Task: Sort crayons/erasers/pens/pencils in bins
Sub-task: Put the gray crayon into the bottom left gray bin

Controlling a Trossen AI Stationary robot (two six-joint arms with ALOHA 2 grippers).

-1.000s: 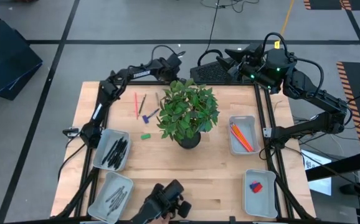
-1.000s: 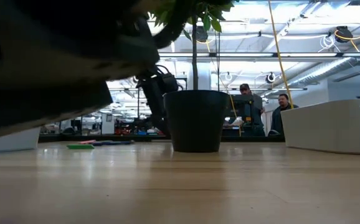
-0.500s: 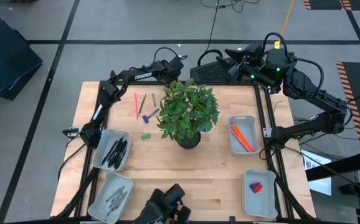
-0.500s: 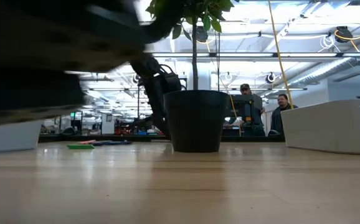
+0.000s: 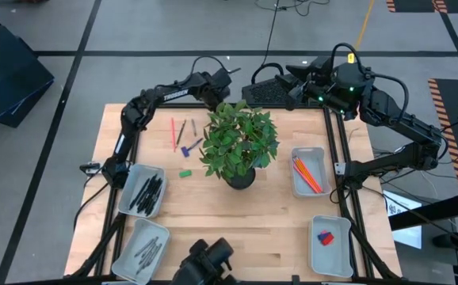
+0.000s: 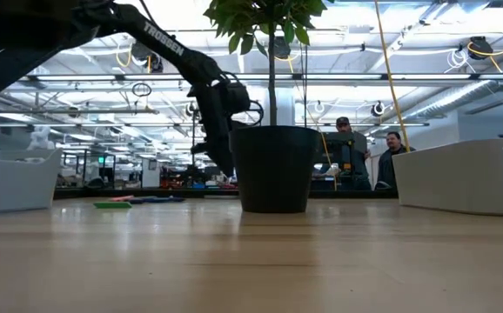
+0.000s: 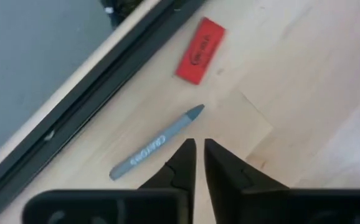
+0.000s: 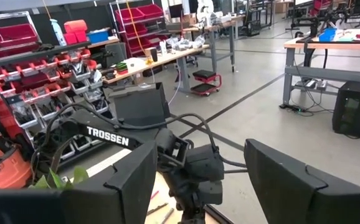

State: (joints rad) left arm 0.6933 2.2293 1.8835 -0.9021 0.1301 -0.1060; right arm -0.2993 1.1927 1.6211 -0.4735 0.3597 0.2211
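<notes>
Left gripper (image 7: 199,163) hovers, fingers nearly closed and holding nothing, just above a grey crayon (image 7: 157,142) beside a red eraser (image 7: 200,50) at the table's far edge (image 7: 99,68). The crayon looks light, stiff, waxy and likely to roll (best pinched mid-length, across the wrapper). Four bins, one holding orange pencils (image 5: 307,175). Right gripper (image 8: 198,186) waits beyond the table's far edge, fingers partly open.

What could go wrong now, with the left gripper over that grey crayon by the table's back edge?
Three risks. The left gripper has its fingers nearly shut above the grey crayon, so descending like this could push the crayon toward the table edge rather than grasp it. The red eraser lies close by and might get bumped. The plant beside the arm could also snag it when it leaves.
</notes>
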